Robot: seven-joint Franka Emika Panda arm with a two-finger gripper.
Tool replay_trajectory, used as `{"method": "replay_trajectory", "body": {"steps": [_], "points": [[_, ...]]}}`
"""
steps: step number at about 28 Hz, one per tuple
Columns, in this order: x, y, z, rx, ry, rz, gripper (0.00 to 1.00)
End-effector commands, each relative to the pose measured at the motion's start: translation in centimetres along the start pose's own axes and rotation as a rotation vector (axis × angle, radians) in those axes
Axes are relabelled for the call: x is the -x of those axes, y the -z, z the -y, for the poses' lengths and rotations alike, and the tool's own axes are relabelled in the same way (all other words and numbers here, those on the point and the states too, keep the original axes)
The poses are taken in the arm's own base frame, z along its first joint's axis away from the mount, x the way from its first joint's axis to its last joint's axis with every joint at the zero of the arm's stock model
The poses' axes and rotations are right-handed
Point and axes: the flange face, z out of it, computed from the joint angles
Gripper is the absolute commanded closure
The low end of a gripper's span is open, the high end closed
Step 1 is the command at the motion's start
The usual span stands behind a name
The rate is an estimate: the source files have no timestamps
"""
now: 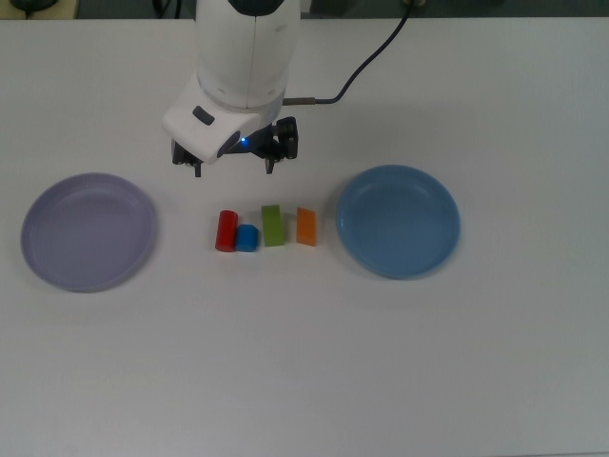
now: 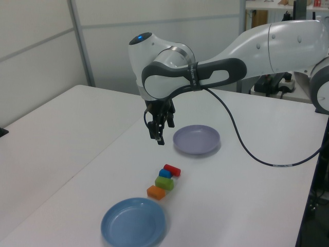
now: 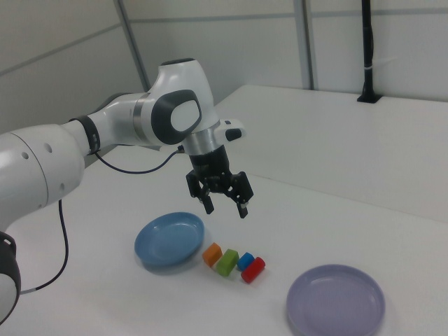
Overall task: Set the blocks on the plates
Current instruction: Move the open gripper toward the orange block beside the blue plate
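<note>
The gripper [image 3: 225, 204] is held above the table [image 1: 304, 381], its fingers spread and nothing between them. In the top view, four blocks lie in a tight row at its six o'clock: red block [image 1: 225, 230], blue block [image 1: 247, 238], green block [image 1: 273, 226], orange block [image 1: 305, 227]. The purple plate [image 1: 57, 262] lies at their nine o'clock, the blue plate [image 1: 433, 252] at three o'clock; both are bare. An end block is probably best taken first, so that neighbours are not nudged.
</note>
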Motion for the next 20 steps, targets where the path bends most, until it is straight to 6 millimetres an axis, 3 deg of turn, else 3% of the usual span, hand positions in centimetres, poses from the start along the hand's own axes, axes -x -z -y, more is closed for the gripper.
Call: {"method": "replay_trajectory", "body": {"steps": [1, 13, 20], "points": [[0.2, 0.0, 0.0, 0.012, -0.008, 0.009, 0.0], [0.2, 0.5, 0.7, 0.011, 0.004, -0.001, 0.0], [-0.7, -1.4, 1.6, -0.003, 0.018, 0.003, 0.0]]}}
